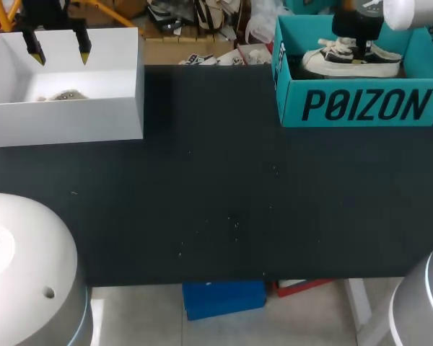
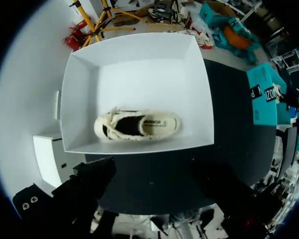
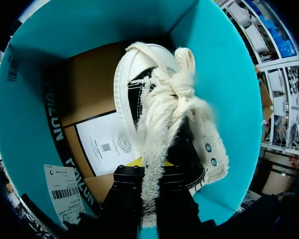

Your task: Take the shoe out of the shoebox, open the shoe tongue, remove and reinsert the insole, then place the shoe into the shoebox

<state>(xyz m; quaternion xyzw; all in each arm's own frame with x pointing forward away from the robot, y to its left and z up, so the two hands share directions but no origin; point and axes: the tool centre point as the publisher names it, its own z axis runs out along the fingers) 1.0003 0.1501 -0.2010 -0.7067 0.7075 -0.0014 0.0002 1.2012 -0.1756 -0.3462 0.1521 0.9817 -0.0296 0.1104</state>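
Your right gripper (image 3: 150,164) held the fleecy cream shoe (image 3: 164,114) inside the teal cardboard shoebox (image 1: 361,104). Your left gripper (image 1: 59,52) hung with fingers spread.

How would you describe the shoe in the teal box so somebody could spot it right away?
On the black table, look to the far right corner, where the teal shoebox stands. The shoe lies inside it, below the right arm. It is black and cream with fluffy laces; the other shoe sits in the white box at the far left.

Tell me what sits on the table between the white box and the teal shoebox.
Nothing; head view shows bare dark tabletop between white box and teal shoebox.
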